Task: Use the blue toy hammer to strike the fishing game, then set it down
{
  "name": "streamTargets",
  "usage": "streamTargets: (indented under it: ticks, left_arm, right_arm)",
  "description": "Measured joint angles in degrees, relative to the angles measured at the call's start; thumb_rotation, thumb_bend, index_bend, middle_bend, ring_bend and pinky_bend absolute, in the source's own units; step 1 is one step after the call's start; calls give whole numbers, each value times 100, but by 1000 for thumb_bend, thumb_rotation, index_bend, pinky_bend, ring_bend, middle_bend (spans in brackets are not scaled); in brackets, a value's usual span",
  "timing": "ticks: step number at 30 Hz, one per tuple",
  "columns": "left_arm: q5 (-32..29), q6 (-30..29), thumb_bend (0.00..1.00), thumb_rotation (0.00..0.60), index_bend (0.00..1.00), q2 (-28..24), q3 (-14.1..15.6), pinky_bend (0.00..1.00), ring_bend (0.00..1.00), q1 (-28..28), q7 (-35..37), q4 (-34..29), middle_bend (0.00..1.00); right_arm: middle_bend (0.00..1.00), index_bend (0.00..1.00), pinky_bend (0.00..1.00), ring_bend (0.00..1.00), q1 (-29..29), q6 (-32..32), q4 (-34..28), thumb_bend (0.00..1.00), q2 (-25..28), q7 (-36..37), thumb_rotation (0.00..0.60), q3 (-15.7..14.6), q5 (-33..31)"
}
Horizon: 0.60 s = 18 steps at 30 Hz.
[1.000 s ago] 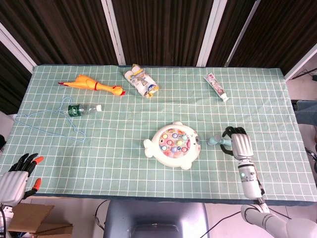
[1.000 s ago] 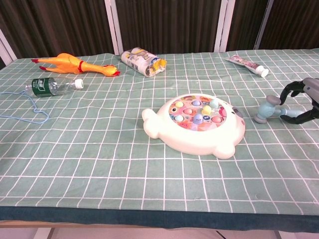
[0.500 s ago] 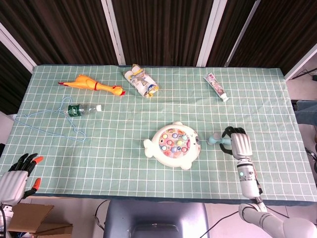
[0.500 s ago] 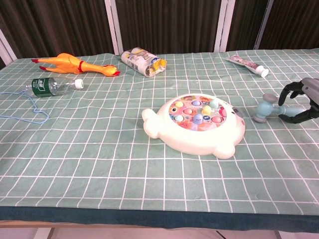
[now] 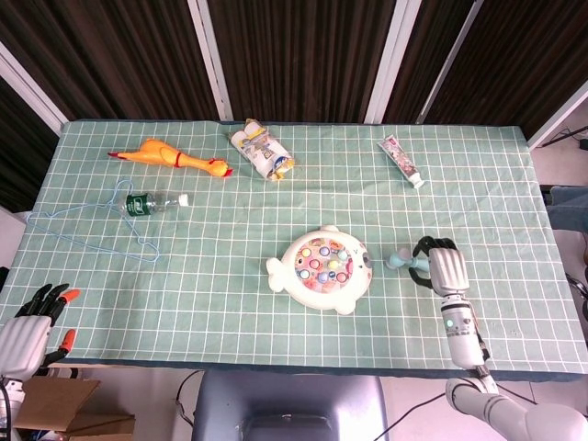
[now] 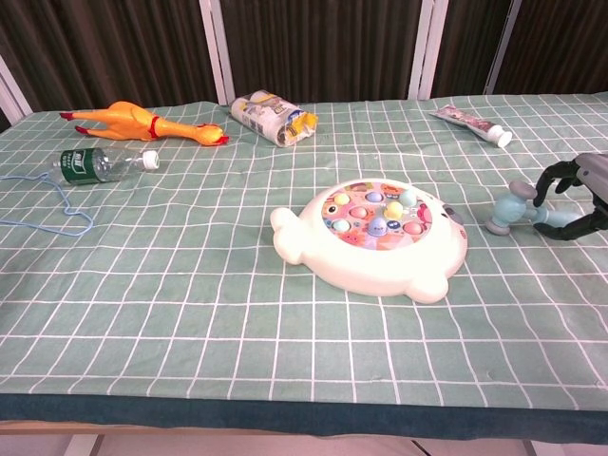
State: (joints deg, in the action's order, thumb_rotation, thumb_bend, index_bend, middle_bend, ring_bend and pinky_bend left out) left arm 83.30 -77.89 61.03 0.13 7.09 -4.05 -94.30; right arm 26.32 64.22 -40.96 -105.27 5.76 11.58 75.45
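The tabletop (image 5: 230,239) is wearing a pale green cloth with a white grid. The fishing game (image 5: 322,269) is showing off a cream shell with pastel dots, and the hammer (image 6: 508,208) is looking light blue with a grey head. The rubber chicken (image 5: 175,157) is glowing orange-yellow, the hanger (image 5: 87,220) is looking thin blue, and the bottle (image 5: 147,202) is sporting a green label.

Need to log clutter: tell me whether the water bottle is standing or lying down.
Lying down. The water bottle rests on its side on the tablecloth, cap pointing right, beside the blue hanger.
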Motion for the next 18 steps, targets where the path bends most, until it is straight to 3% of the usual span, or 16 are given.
streamTargets:
  ticks: [8,18]
  left_arm:
    - [20,-9,444,600,195,-14,8,248,59,-5,42,6,104]
    - [51,-39,444,600,208,-25,16,248,59,-20,85,15,105]
  right_arm:
    - [502,669,639,515,-26,200,176,527,-74,63,600,-88,152]
    - [592,745,768,631,-49,319,438,750,-109,319,600,-259,382]
